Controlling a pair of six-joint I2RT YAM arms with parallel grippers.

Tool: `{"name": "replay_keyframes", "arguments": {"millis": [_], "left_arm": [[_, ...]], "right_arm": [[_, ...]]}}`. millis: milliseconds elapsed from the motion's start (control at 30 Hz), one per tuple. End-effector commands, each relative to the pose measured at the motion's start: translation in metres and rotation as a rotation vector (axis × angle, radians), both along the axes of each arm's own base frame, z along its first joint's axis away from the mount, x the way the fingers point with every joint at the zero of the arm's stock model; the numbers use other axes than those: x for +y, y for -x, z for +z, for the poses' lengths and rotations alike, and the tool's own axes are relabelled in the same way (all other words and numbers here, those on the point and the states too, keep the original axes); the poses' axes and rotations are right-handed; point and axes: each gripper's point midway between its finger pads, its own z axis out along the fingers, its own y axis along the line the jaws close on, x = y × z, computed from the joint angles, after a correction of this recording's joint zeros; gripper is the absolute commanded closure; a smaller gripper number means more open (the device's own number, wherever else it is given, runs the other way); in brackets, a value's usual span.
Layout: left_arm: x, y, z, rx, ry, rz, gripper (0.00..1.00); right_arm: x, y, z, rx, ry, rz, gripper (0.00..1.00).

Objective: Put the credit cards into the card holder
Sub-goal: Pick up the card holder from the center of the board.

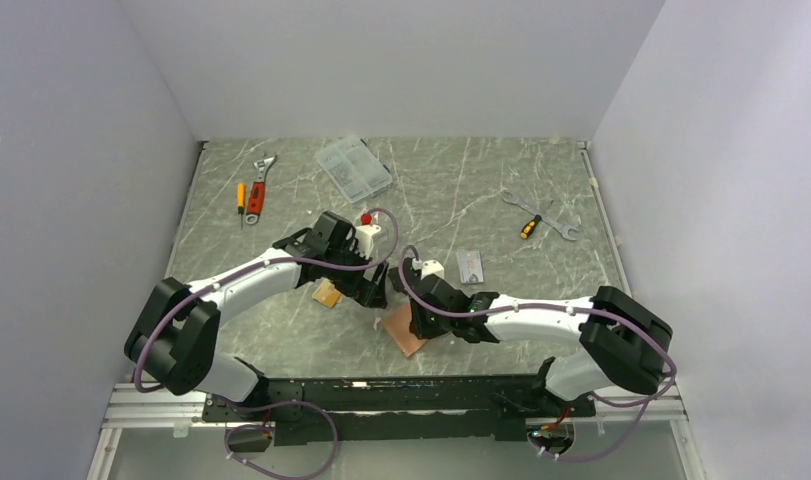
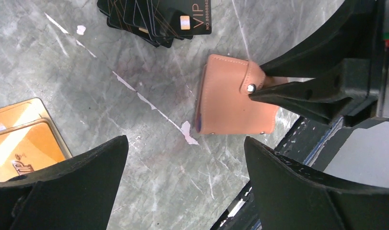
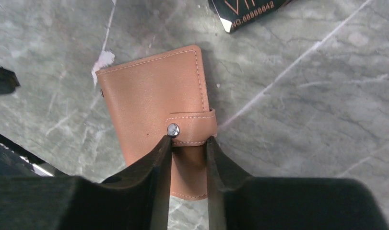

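The card holder (image 3: 149, 91) lies closed on the table (image 3: 302, 96), between the two arms. The right end effector (image 3: 188, 139) pinches its snap tab from both sides. The left end effector (image 2: 185, 143) hangs wide open, with the orange credit cards (image 2: 19, 139) beside it. To unsnap it cleanly, I'd peel the tab up gently while the left pins the body down

The top view looks down from high behind the arm bases, taking in the whole bench (image 1: 481, 190) to its far edge. Each wrist view looks steeply down, close above the bench, past its own jaws. All three share the card holder (image 1: 405, 330) near the near edge.
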Motion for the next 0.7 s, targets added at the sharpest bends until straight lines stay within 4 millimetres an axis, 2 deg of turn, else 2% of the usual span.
{"name": "replay_keyframes", "arguments": {"millis": [0,133,200,333,433,667], "left_arm": [[-0.010,-0.002,0.007,-0.017,0.058,-0.028,0.04],[-0.012,-0.004,0.004,-0.031,0.062,-0.044,0.10],[-0.014,-0.003,0.002,-0.029,0.075,-0.061,0.16],[-0.019,0.003,-0.004,-0.012,0.110,-0.099,0.27],[-0.024,0.003,0.000,0.007,0.142,-0.100,0.26],[-0.028,-0.007,0.031,0.117,0.280,-0.037,0.18]], "right_arm": [[0.000,-0.012,-0.007,0.004,-0.021,-0.096,0.80],[0.000,-0.021,-0.001,0.022,-0.098,-0.140,0.91],[-0.001,-0.022,0.002,0.019,-0.125,-0.138,1.00],[0.003,-0.018,0.014,0.009,-0.205,-0.095,1.00],[0.003,-0.017,0.025,-0.019,-0.244,-0.075,1.00],[0.005,-0.023,0.062,-0.086,-0.347,-0.090,1.00]]}}
